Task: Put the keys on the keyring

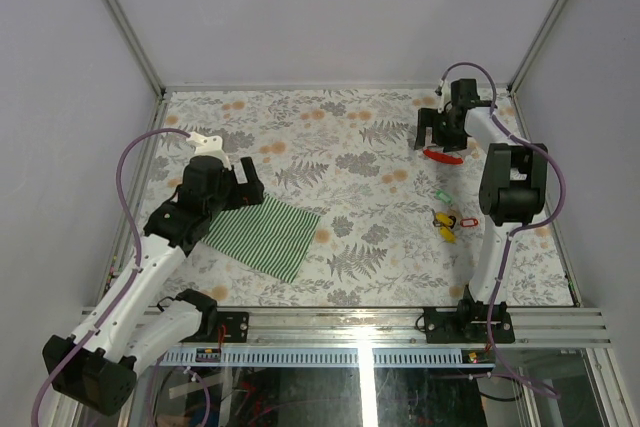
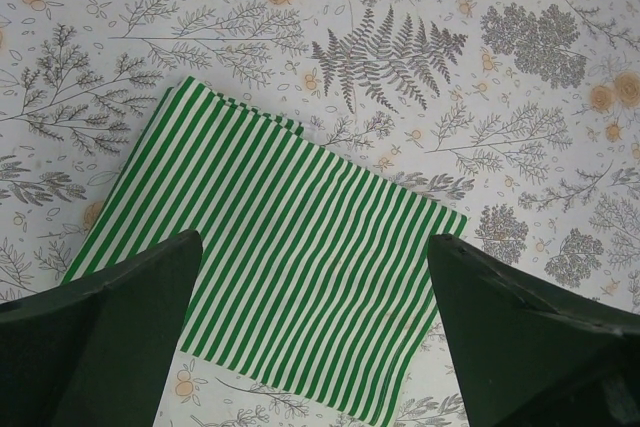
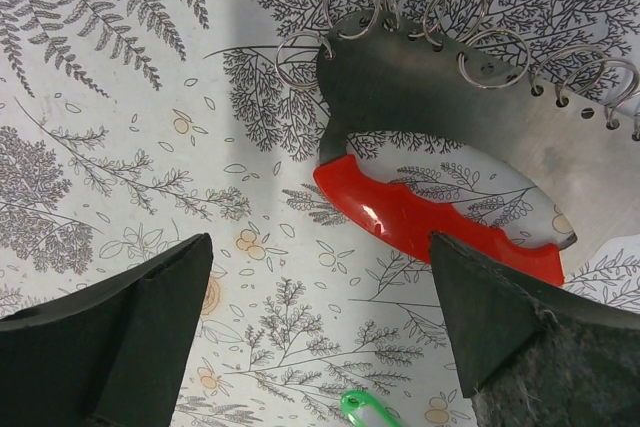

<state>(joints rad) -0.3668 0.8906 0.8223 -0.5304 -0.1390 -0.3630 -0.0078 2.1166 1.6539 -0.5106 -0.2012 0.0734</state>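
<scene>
The keyring point(image 3: 430, 97) is a curved grey metal plate with several wire rings along its upper edge and a red grip point(image 3: 410, 219). It lies flat at the back right of the table, and its red part point(image 1: 440, 155) shows in the top view. My right gripper point(image 3: 318, 247) hovers open just above it, and the right finger's tip overlaps the red grip's end. The keys point(image 1: 450, 222) lie in a small cluster nearer the front, with green point(image 1: 441, 196), red and yellow tags. One green tag point(image 3: 365, 409) peeks in below the right gripper point(image 1: 440, 137). My left gripper point(image 2: 315, 242) hangs open with nothing between its fingers.
A green-and-white striped cloth point(image 2: 290, 257) lies flat on the floral table cover under the left gripper point(image 1: 246, 182), and it also shows in the top view point(image 1: 270, 237). The right arm's upright links point(image 1: 510, 187) stand close beside the keys. Grey walls enclose the table.
</scene>
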